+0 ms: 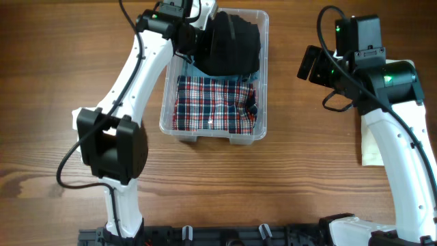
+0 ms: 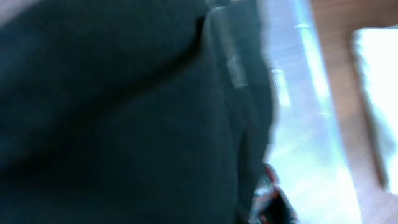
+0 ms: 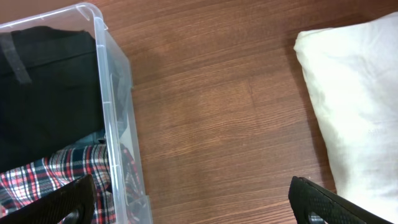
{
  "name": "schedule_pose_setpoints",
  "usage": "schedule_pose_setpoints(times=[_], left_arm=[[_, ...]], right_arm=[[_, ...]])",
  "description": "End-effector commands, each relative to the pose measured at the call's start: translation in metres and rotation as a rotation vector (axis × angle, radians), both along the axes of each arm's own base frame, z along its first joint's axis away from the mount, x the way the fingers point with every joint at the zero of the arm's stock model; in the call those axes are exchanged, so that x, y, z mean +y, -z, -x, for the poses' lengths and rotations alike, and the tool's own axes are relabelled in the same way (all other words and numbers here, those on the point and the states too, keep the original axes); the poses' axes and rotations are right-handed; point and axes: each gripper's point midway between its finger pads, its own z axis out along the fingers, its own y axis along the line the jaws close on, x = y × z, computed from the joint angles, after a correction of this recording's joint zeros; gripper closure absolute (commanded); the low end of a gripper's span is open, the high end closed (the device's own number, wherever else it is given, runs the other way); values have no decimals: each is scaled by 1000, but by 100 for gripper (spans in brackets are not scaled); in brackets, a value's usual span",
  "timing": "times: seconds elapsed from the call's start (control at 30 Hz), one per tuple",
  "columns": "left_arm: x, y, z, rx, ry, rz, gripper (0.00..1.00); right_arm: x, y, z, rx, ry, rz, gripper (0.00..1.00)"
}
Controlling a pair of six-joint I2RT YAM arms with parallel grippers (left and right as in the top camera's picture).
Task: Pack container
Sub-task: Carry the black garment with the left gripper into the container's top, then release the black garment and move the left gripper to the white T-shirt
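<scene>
My left gripper point(image 1: 199, 46) reaches over the far left corner of the container point(image 1: 266, 75) and sits pressed against the black garment point(image 1: 232, 44). Dark, blurred cloth fills that wrist's view, so I cannot tell whether the gripper is pinching it or has let go. I judge I am there to seat that garment in the far end of the tub, where it bulges above the rim rather than lying flat. The container stands near the middle of the desk's point(image 1: 54, 82) far edge, its long side running from far to near. A plaid garment point(image 1: 212, 106) lies in its near half, and a strip of blue fabric shows between the two. Being clear plastic, the walls let me see the load from the side. To the right, my right gripper point(image 3: 199, 202) hangs spread wide and empty over bare wood just past the tub's right wall, out of the left arm's way, I think. A folded white cloth point(image 3: 354, 99) lies by the right edge, probably next to go in. The desk is brown wood grain, matte; nothing of the room shows beyond it.
</scene>
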Motion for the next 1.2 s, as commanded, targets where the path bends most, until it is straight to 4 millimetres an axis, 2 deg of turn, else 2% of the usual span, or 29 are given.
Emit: schedule_pose_setpoints(times=[0.0,0.03,0.13,0.33,0.43,0.47,0.63,0.73,0.77,0.8,0.83,0.9,0.97,1.07,1.17], left_arm=[[24,26,-22,-36,-71,-163,44],[29,29,-25,-44,-88,-193,35],[41,32,-33,-71,-129,-258,27],[58,19,-53,-174,-208,-337,25],[64,-2,-59,-236,-244,-347,21],[66,-22,-61,-281,-272,-331,20],[75,-75,-58,-353,-426,-250,20],[69,-87,-53,-355,-467,-197,21],[61,-87,-51,-341,-467,-167,24],[48,-86,-47,-321,-444,-127,31],[36,-82,-45,-307,-411,-106,47],[20,-77,-44,-300,-375,-84,73],[1,-67,-47,-304,-346,-75,85],[-16,-43,-52,-292,-321,-80,87],[-22,-12,-58,-256,-312,-105,86]], right_arm=[[-1,1,-1,4,-2,6,0],[-1,1,-1,4,-2,6,0],[-1,1,-1,4,-2,6,0],[-1,1,-1,4,-2,6,0],[-1,1,-1,4,-2,6,0],[-1,1,-1,4,-2,6,0],[-1,1,-1,4,-2,6,0],[-1,1,-1,4,-2,6,0],[-1,1,-1,4,-2,6,0],[-1,1,-1,4,-2,6,0],[-1,1,-1,4,-2,6,0],[-1,1,-1,4,-2,6,0],[-1,1,-1,4,-2,6,0],[-1,1,-1,4,-2,6,0],[-1,1,-1,4,-2,6,0]])
